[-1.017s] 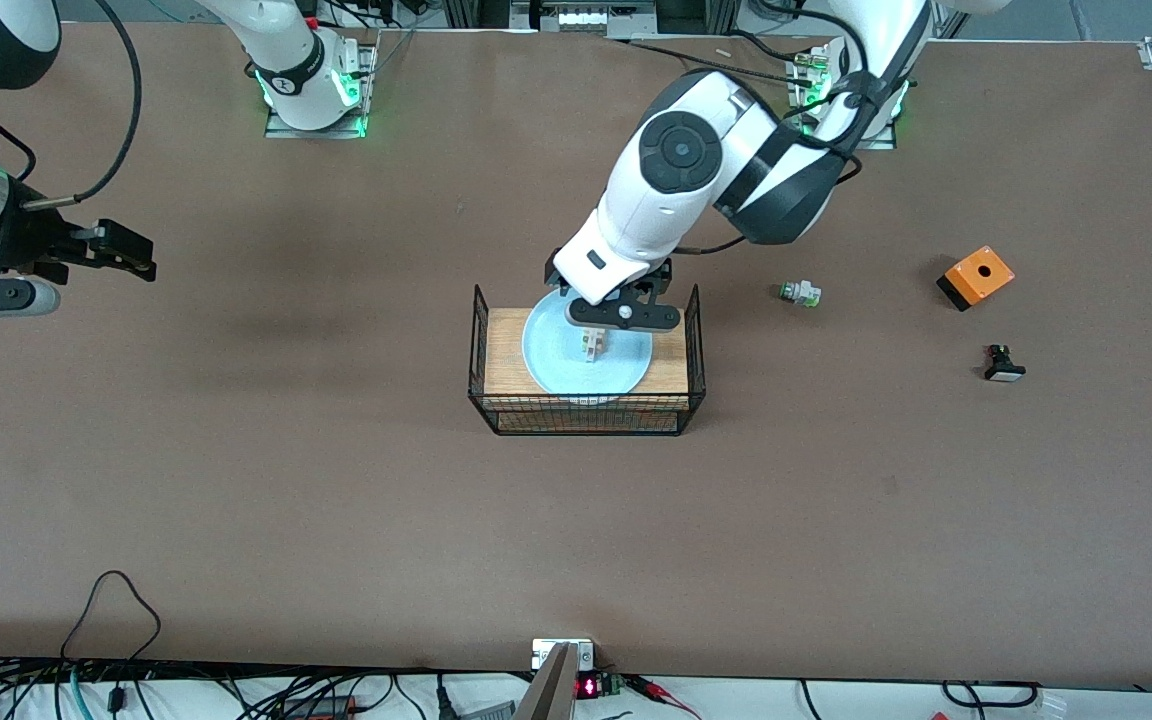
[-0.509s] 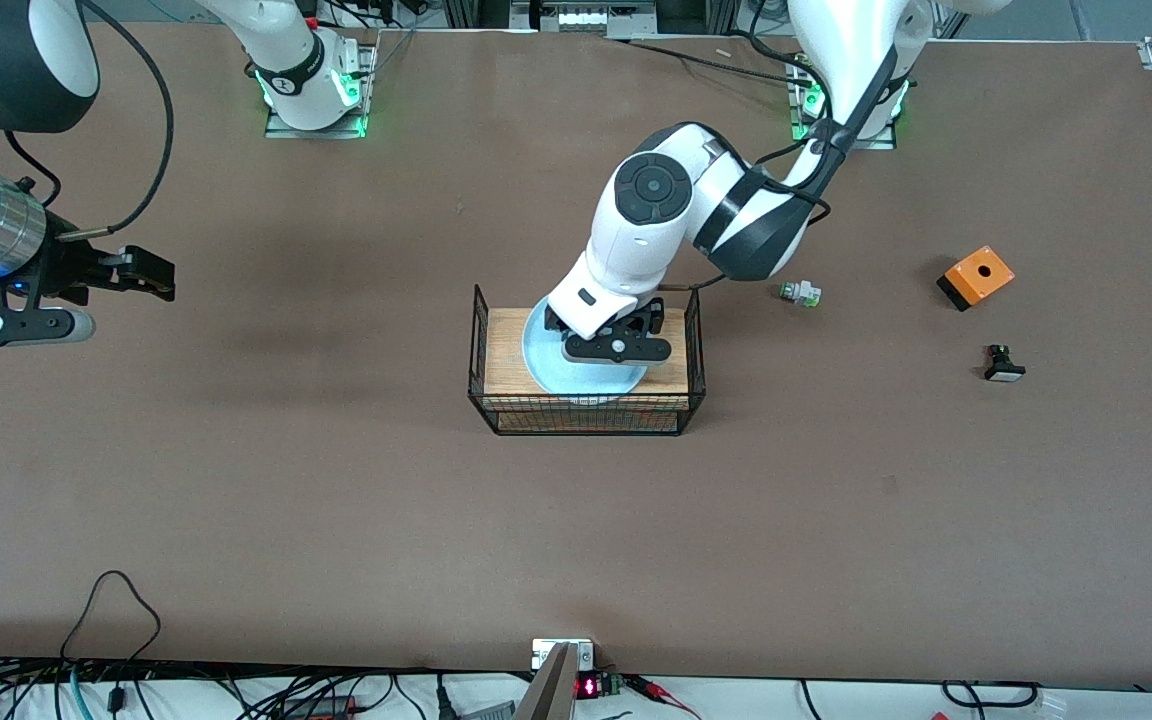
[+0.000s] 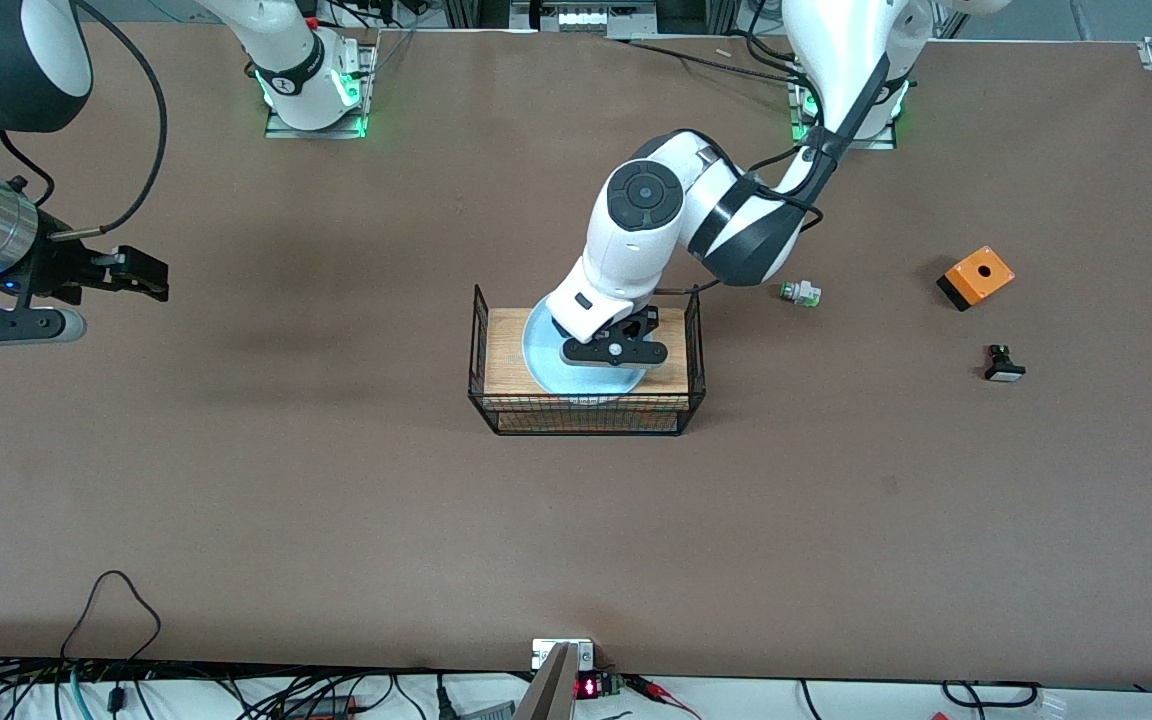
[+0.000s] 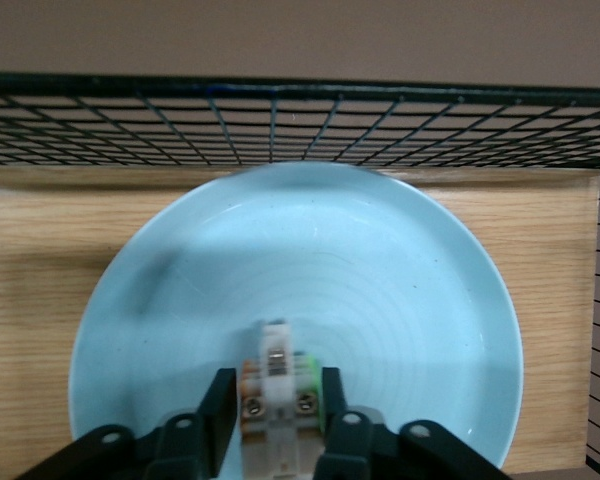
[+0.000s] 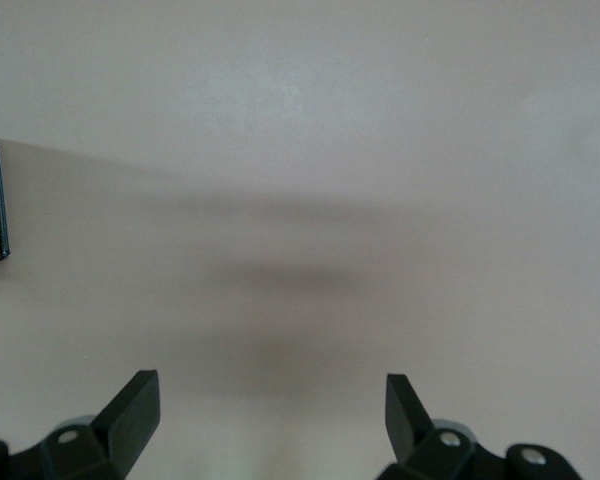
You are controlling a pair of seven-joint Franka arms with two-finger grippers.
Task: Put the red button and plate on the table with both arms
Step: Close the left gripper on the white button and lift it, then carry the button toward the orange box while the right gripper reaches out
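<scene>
Left gripper (image 4: 275,425) is down in the wire basket (image 3: 586,410), jaws pinched on the small white switch, prob. the red button (image 4: 274,375), upright on the blue plate (image 4: 380,290); right gripper (image 5: 270,410) waits w/ jaws wide over bare table (image 3: 336,500) at the right arm's end

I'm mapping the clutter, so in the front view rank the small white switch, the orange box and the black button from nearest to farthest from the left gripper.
From the left gripper, over the plate:
1. Small white switch, toward the left arm's end.
2. Orange box, farther along.
3. Black button, nearer the camera; nearly tied with the box.
</scene>
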